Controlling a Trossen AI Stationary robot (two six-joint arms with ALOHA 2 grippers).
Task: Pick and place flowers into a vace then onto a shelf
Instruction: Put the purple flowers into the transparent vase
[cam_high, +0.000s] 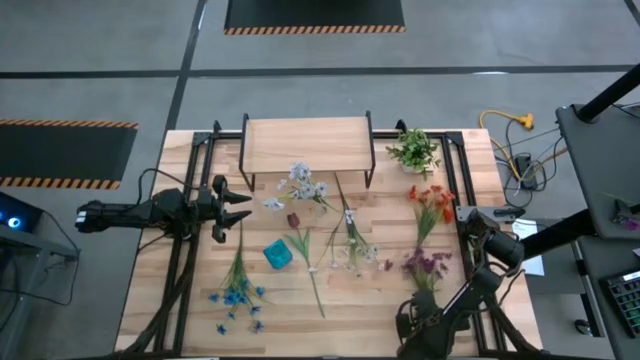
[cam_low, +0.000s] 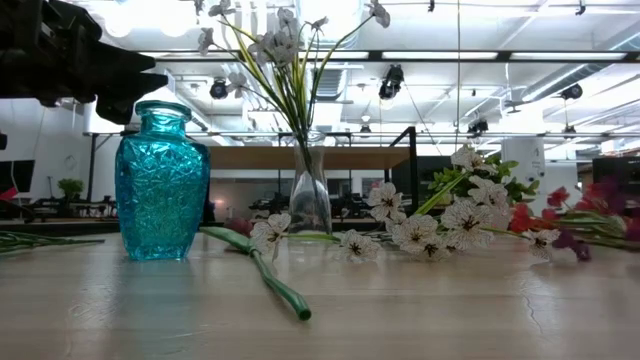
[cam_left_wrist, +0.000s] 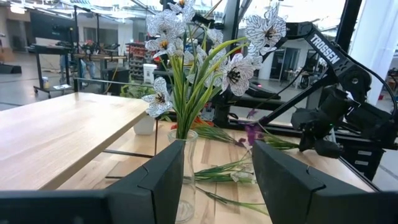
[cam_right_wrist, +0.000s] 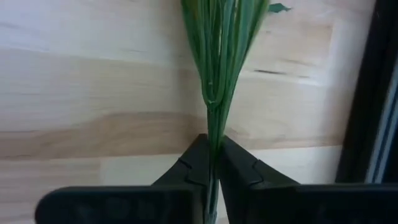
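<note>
A clear glass vase (cam_high: 300, 190) holding white flowers (cam_left_wrist: 186, 37) stands on the table in front of the shelf (cam_high: 308, 145). My left gripper (cam_left_wrist: 214, 180) is open and level, and the vase (cam_left_wrist: 183, 168) stands just ahead of its gap, untouched. A teal vase (cam_low: 160, 180) stands upright near the table's middle. Blue flowers (cam_high: 238, 290), white flowers (cam_high: 355, 245) and orange-red flowers (cam_high: 430, 205) lie flat on the table. My right gripper (cam_right_wrist: 213, 162) is shut on the green stems of the purple flowers (cam_high: 425, 265) near the right edge. My right gripper pinches the bundled green stems (cam_right_wrist: 213, 134) of the purple flowers between its two fingertips, near the stems' cut end. The fingers come from the table's near side, roughly in line with the stems. The bunch fans out ahead, low over the tabletop.
A bushy potted plant (cam_high: 413, 150) stands at the far right, beside the shelf. A single long stem (cam_high: 310, 270) lies across the middle of the table. Black frame rails (cam_high: 190, 250) run along both sides of the table. Cables lie off the table to the right.
</note>
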